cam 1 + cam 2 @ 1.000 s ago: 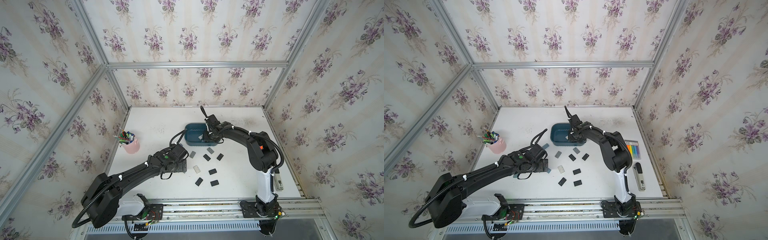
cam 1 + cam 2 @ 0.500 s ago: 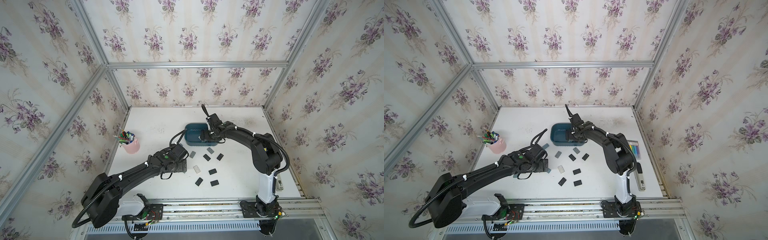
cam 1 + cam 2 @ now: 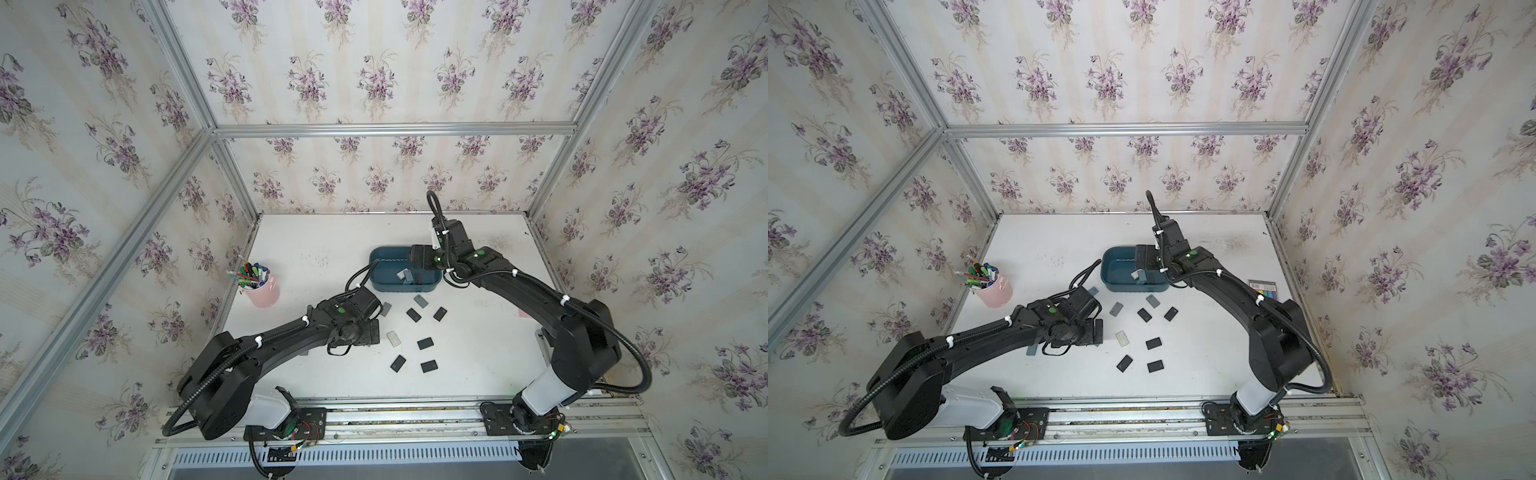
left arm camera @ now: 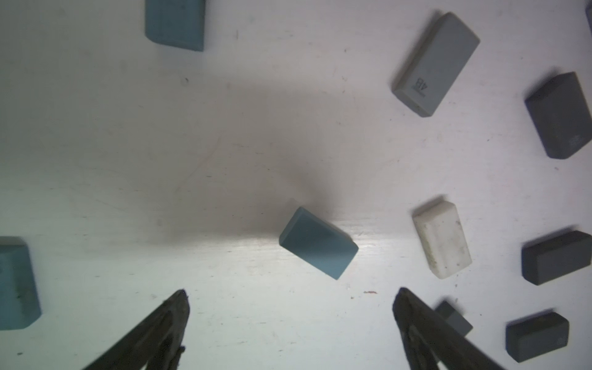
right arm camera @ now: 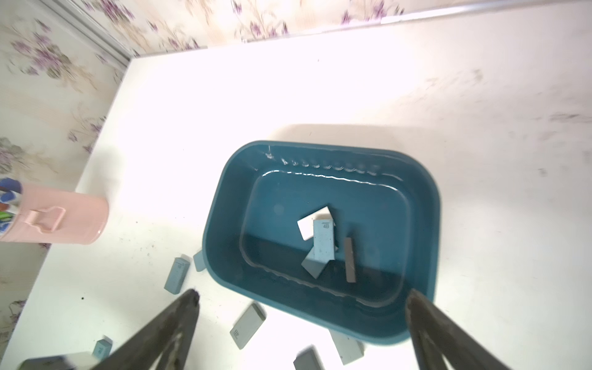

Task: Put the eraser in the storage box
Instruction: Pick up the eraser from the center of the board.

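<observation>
Now left hand (image 4: 291,298) spread wide, empty, above blue eraser (image 4: 317,243); off-centre closing could flick it away; right hand (image 5: 302,294) likewise spread, empty, over storage box (image 5: 221,189).

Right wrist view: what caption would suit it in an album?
Open tool above a teal storage box holding a few erasers, with more scattered on the white table.
</observation>
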You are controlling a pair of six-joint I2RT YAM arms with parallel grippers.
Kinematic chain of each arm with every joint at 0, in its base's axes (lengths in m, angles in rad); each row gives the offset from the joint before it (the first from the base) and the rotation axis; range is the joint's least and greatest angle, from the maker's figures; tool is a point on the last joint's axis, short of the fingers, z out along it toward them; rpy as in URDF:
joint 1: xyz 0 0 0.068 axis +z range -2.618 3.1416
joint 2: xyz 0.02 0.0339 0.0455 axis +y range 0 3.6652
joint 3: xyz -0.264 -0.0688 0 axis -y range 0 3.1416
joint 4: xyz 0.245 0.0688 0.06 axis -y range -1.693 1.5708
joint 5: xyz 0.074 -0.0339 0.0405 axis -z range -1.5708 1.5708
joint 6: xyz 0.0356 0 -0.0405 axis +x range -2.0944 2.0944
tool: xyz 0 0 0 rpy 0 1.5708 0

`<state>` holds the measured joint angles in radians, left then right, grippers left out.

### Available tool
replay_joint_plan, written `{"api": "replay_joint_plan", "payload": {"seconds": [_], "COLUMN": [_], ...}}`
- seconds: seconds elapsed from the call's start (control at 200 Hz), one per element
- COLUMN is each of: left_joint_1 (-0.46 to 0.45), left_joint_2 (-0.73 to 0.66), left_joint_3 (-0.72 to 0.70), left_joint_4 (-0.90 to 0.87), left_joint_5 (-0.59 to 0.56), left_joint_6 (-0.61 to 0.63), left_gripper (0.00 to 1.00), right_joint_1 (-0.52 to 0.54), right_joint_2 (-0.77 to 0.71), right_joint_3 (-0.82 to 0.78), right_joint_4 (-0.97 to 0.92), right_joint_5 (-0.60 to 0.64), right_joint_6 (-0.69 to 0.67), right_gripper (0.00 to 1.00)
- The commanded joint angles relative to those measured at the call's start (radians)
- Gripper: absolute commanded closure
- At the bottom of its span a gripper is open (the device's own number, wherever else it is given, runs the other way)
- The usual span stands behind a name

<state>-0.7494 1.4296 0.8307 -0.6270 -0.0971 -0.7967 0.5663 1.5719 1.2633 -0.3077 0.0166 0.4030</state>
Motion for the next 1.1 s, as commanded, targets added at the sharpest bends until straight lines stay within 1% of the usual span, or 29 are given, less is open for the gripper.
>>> {"api": "replay_joint_plan", "payload": {"seconds": [0.0, 0.11, 0.205, 0.28, 0.385, 0.505, 0.589, 0.789, 0.919, 0.964, 1.094], "left_joint_1": [-0.01, -0.017, -0.022, -0.025, -0.025, -0.026, -0.025, -0.025, -0.024, -0.022, -0.02], "left_joint_2": [0.046, 0.083, 0.111, 0.135, 0.164, 0.182, 0.193, 0.227, 0.254, 0.266, 0.297], "left_joint_3": [0.011, 0.028, 0.054, 0.101, 0.128, 0.125, 0.124, 0.145, 0.145, 0.143, 0.146], "left_joint_4": [0.05, 0.042, -0.008, -0.102, -0.14, -0.14, -0.142, -0.131, -0.099, -0.083, -0.065], "left_joint_5": [0.064, 0.068, 0.052, -0.003, -0.015, -0.001, -0.009, -0.066, -0.072, -0.072, -0.068], "left_joint_6": [-0.088, -0.207, -0.322, -0.407, -0.496, -0.595, -0.64, -0.672, -0.707, -0.714, -0.734], "left_gripper": [0.0, 0.01, 0.01, 0.01, 0.01, 0.01, 0.01, 0.01, 0.02, 0.04, 0.16], "right_joint_1": [0.001, 0.001, 0.003, 0.002, 0.007, 0.013, 0.016, 0.021, 0.03, 0.034, 0.04], "right_joint_2": [-0.082, -0.154, -0.214, -0.257, -0.289, -0.305, -0.323, -0.364, -0.369, -0.371, -0.376], "right_joint_3": [-0.054, -0.101, -0.146, -0.173, -0.192, -0.198, -0.213, -0.237, -0.24, -0.239, -0.239], "right_joint_4": [0.075, 0.079, 0.097, 0.11, 0.116, 0.104, 0.111, 0.132, 0.133, 0.13, 0.128], "right_joint_5": [0.039, 0.032, 0.015, 0.0, -0.022, -0.032, -0.039, -0.063, -0.075, -0.076, -0.079], "right_joint_6": [0.013, 0.004, 0.0, -0.001, -0.002, -0.006, -0.006, -0.005, -0.004, -0.005, -0.007], "right_gripper": [0.0, 0.0, 0.0, 0.0, 0.0, 0.0, 0.0, 0.0, 0.0, 0.0, 0.0]}}
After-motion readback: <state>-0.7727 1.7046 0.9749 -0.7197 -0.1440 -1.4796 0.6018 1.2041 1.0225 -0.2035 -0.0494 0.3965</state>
